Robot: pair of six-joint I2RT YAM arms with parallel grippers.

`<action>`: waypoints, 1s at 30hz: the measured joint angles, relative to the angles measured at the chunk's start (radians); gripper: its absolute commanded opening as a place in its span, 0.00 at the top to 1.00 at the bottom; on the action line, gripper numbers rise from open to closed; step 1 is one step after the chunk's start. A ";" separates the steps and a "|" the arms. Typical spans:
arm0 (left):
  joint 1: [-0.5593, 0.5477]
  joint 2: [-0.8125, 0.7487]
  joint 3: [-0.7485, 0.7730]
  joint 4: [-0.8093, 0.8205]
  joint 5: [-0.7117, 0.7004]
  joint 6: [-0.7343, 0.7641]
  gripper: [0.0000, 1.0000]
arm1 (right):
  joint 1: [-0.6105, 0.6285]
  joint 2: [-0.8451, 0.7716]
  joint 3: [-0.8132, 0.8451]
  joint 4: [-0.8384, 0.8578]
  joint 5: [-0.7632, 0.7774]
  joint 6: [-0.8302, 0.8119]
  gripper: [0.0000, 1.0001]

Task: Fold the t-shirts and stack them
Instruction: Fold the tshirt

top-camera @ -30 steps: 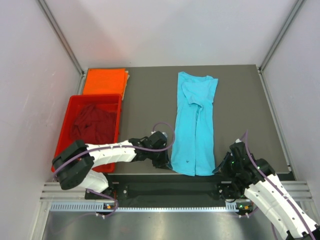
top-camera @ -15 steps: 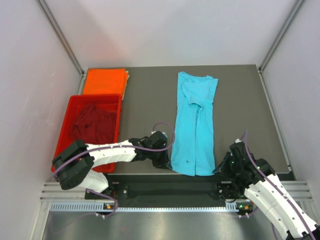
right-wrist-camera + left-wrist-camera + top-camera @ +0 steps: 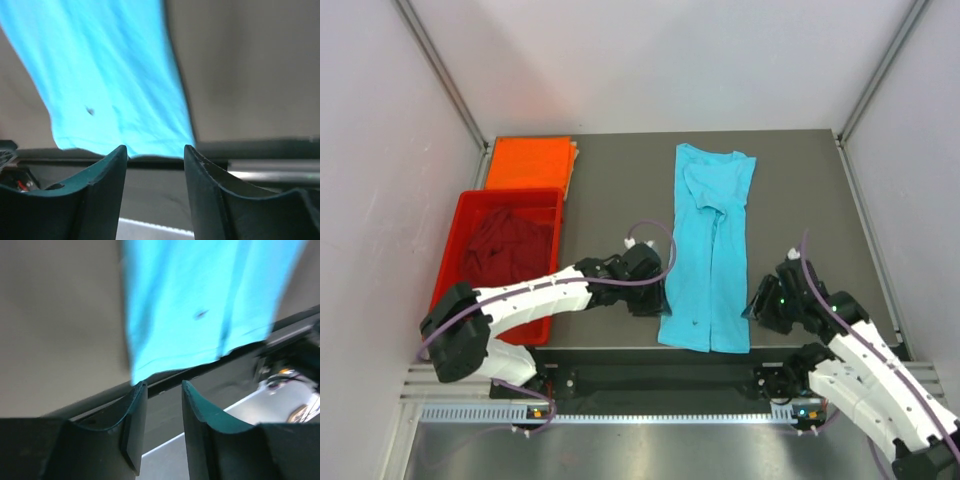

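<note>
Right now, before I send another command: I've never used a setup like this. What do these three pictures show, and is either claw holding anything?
Two robot arms are bolted at the near table edge. The wide picture looks down from above and behind them. The other two come from a camera on each wrist, with that arm's own two fingers at the bottom. On the table lies a turquoise t-shirt, folded into a long strip, hem toward the arms. A folded orange t-shirt sits at the far left, and a crumpled maroon t-shirt lies in the red tray. The left gripper and right gripper each sit at a near corner of the turquoise t-shirt. Both are open and hold nothing; the hem lies just past their fingertips.
</note>
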 measured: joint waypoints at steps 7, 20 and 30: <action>0.053 0.029 0.207 0.023 -0.086 0.102 0.61 | -0.074 0.467 0.301 0.251 0.053 -0.311 0.46; -0.052 0.311 0.222 0.365 0.097 0.179 0.67 | -0.502 1.183 0.764 0.668 -0.266 -0.463 0.59; -0.119 0.546 0.340 0.456 0.162 0.205 0.67 | -0.525 1.677 1.191 0.806 -0.371 -0.448 0.53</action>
